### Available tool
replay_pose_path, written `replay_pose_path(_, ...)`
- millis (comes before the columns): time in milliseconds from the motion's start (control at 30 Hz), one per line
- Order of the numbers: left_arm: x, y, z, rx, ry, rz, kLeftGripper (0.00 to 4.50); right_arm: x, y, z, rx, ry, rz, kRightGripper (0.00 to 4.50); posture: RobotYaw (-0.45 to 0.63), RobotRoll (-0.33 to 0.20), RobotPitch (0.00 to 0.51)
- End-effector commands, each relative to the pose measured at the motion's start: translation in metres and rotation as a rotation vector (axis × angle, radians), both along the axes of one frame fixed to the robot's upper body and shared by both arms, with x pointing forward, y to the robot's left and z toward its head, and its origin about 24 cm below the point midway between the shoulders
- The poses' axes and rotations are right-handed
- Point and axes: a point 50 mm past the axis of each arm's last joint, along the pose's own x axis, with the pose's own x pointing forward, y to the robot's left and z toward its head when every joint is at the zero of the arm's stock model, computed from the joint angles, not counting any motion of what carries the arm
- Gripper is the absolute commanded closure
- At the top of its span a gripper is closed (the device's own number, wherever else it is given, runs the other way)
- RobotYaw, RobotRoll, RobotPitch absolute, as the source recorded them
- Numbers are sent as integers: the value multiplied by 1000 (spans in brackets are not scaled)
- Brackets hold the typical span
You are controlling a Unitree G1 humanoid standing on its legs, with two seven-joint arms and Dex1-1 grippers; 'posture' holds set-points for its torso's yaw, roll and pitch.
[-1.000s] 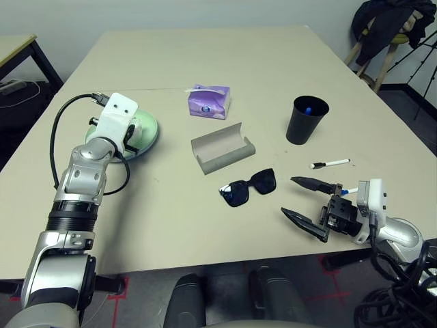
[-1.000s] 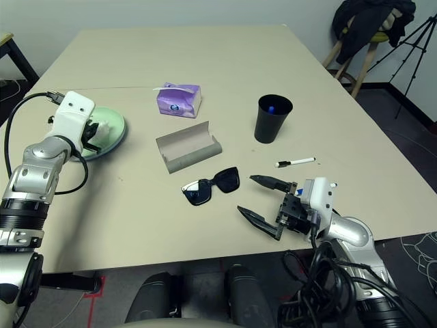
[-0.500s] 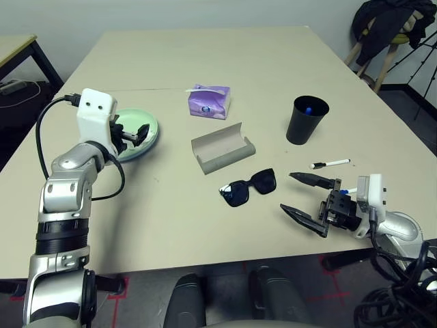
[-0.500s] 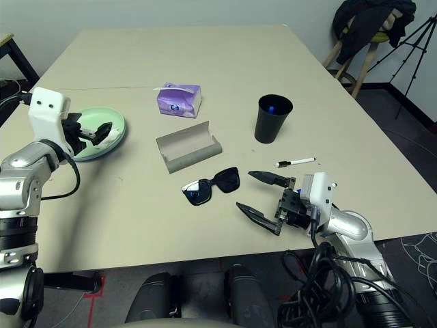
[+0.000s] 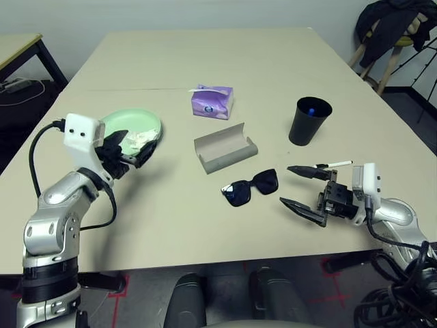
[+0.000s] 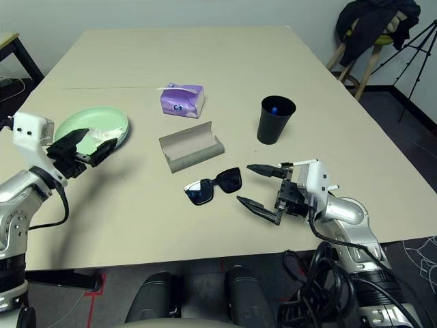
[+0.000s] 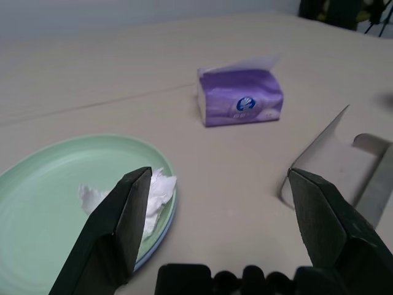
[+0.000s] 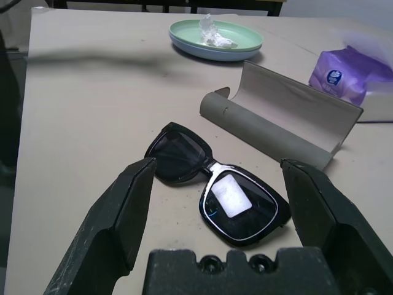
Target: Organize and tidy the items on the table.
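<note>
From the head cameras, the left gripper [image 5: 130,147] hovers with its fingers spread wide and empty, tips just at the near edge of the green plate [image 5: 130,124], which sits on a blue plate and carries a crumpled tissue [image 5: 138,137]. The right gripper [image 5: 300,187] is equally wide open, holding nothing; the sunglasses [image 5: 249,187] lie just ahead of its tips on the worktop [image 5: 273,68]. Beyond them sit the open grey case [image 5: 225,147], the purple tissue box [image 5: 212,102] and the black cup [image 5: 309,121]. A white pen [image 5: 333,164] lies beside the upper right finger.

In the left wrist view, the tissue box [image 7: 239,97] shows between the parted fingers [image 7: 116,224], with the tissue [image 7: 150,192] by one finger and the case [image 7: 344,161] by the other.

In the right wrist view, the sunglasses [image 8: 212,184] lie between the spread fingers [image 8: 120,212].
</note>
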Motion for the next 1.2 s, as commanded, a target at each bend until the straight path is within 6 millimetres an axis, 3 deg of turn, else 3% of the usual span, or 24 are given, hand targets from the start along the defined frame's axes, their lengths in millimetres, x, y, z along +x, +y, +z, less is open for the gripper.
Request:
replay_pose_path(33, -7, -12, 1, -10, -30, -86, 17, 2, -2, 0, -22, -11, 11, 0, 87, 0, 56)
replay_pose_path(433, -21, -32, 1, 6, -20, -329, 17, 9, -7, 5, -46, -22, 21, 0, 101, 0, 51)
replay_pose_path(1200, -52, -14, -14, 144, 52, -608, 17, 11, -13, 9, -72, -25, 32, 0, 109, 0, 67)
